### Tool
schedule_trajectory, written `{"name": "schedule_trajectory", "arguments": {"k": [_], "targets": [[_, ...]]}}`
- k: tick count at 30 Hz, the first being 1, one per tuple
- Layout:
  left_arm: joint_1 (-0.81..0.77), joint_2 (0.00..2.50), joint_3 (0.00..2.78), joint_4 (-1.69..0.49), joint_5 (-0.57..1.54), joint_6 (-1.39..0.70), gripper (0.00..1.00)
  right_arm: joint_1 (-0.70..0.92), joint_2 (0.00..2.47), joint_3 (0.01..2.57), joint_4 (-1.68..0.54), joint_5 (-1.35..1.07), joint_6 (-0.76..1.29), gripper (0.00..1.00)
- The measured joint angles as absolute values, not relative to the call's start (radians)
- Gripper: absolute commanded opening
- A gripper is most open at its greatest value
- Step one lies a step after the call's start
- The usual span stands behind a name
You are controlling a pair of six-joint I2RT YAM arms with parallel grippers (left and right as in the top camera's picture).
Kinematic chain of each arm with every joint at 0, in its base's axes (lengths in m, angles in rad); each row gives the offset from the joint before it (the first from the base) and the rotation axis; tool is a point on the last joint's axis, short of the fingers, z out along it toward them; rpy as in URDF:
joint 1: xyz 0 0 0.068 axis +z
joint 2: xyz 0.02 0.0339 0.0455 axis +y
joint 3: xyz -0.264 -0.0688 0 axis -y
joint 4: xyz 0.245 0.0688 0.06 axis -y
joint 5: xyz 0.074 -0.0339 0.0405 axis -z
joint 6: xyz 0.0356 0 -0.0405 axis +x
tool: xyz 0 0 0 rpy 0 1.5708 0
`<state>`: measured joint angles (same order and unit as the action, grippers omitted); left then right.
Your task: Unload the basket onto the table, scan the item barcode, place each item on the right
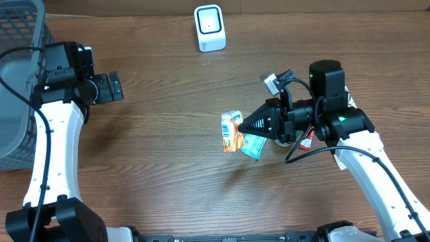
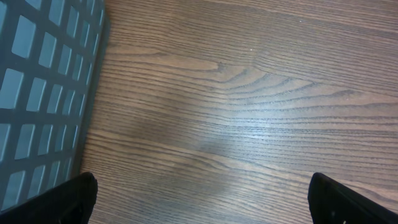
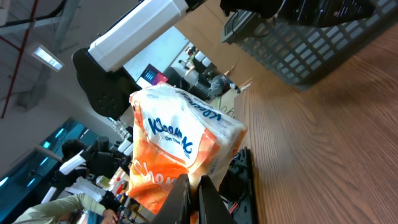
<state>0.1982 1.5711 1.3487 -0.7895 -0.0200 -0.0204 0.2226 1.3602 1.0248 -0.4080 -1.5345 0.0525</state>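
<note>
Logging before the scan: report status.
Left gripper open, beside basket. Right gripper shut on packet, held above mid-table. Nothing between packet and scanner.

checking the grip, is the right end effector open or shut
Shut: the right end effector pinches the orange packet by its lower edge.

A lab: cluttered workbenches (image 3: 208,71) under ceiling strip lights (image 3: 48,57)
</note>
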Motion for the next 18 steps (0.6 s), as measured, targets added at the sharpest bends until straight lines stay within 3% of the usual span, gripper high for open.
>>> {"name": "schedule_trajectory", "arguments": {"k": [4, 12, 18], "targets": [[0.198, 1.571, 1.349, -0.789, -0.02, -0.02, 1.0, 0.224, 1.36, 1.026, -0.44, -1.421, 0.054, 0.04], [0.198, 1.571, 1.349, -0.789, -0.02, -0.02, 1.0, 0.271, 1.365, 1.019, -0.553, -0.831, 0.052, 0.04], [0.198, 1.571, 1.349, -0.789, -0.02, -0.02, 0.99, 0.274, 1.402, 1.048, -0.522, -0.624, 0.111, 0.03]]}}
